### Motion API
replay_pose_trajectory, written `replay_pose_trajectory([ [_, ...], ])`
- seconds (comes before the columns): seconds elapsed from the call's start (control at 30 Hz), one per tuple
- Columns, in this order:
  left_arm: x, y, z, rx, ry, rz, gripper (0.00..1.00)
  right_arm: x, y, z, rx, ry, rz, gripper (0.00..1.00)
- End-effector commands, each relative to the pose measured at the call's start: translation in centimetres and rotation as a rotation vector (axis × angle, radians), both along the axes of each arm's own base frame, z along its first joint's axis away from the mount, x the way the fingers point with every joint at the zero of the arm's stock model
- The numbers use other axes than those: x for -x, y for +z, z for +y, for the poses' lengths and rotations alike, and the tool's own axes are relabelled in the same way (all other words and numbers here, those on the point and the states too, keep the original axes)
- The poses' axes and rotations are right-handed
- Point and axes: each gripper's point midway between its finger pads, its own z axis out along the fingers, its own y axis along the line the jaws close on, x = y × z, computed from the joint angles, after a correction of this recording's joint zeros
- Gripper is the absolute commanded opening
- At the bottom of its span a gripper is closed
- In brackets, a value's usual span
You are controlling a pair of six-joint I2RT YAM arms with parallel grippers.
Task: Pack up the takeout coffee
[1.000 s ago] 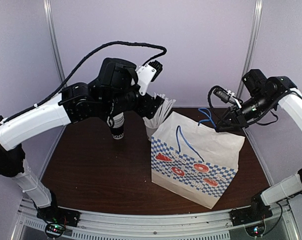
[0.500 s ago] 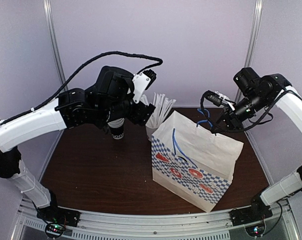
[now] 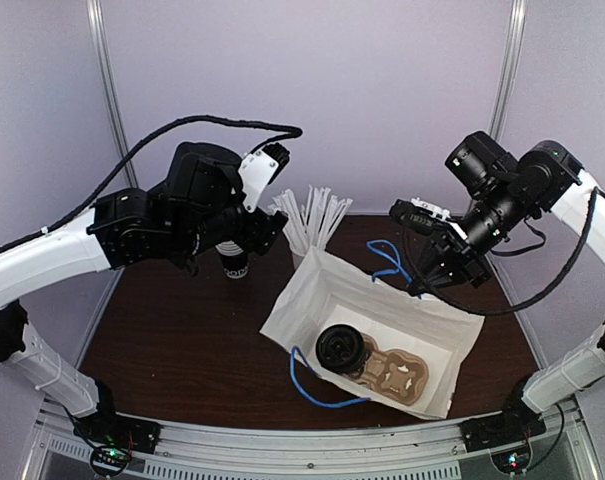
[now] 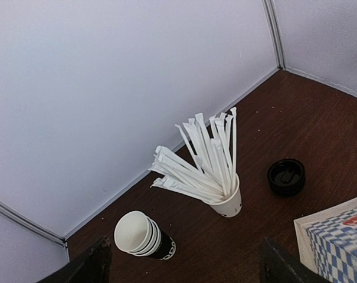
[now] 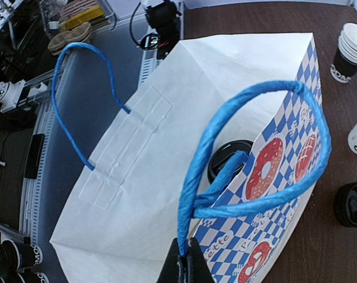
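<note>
The takeout coffee (image 3: 341,349), a black-lidded cup, sits in a brown cardboard carrier (image 3: 394,375) inside the white paper bag (image 3: 302,305), whose mouth gapes toward the top camera. In the right wrist view its lid (image 5: 224,158) shows past the bag's checked wall (image 5: 272,212). My right gripper (image 3: 432,272) (image 5: 187,263) is shut on the bag's blue handle (image 5: 249,100), at the bag's far right. My left gripper (image 3: 244,232) (image 4: 187,262) hangs open and holds nothing, above the stack of lidless cups (image 4: 144,236).
A white cup of straws (image 4: 225,200) (image 3: 307,215) stands behind the bag. A loose black lid (image 4: 286,177) (image 5: 350,203) lies on the brown table beside it. The stacked cups (image 3: 234,265) stand at the back left. The bag's second handle (image 3: 317,385) droops toward the front edge.
The right gripper has shut on the blue handle and pulled it toward the front; the bag has tipped open, showing the cup and carrier inside. The left arm has drawn back to the left.
</note>
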Motion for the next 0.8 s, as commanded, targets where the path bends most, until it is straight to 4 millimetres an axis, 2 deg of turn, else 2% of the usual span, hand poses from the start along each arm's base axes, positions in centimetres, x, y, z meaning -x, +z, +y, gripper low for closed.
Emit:
replay_pose_trajectory([
  [0.0, -0.6, 1.6, 1.8, 0.039, 0.056, -0.055, 0.87, 3.8, 0.5, 0.8, -0.008, 0.173, 0.021, 0.00],
  [0.1, -0.7, 1.3, 2.3, 0.036, 0.068, -0.056, 0.87, 5.7, 0.1, 1.3, 0.007, 0.255, 0.034, 0.00],
  [0.23, -0.9, 0.9, 2.7, 0.031, 0.079, -0.055, 0.87, 7.0, -0.1, 1.7, 0.021, 0.314, 0.058, 0.00],
  [0.47, -1.2, 0.8, 2.9, 0.012, 0.087, -0.066, 0.87, 7.5, 0.1, 1.8, 0.019, 0.341, 0.055, 0.00],
  [0.63, -1.5, 0.8, 2.8, 0.002, 0.087, -0.070, 0.87, 6.7, -0.7, 1.6, 0.053, 0.331, 0.009, 0.00],
  [0.77, -1.6, 0.7, 2.6, -0.007, 0.078, -0.070, 0.87, 4.1, -1.8, 0.9, 0.082, 0.256, -0.066, 0.00],
])
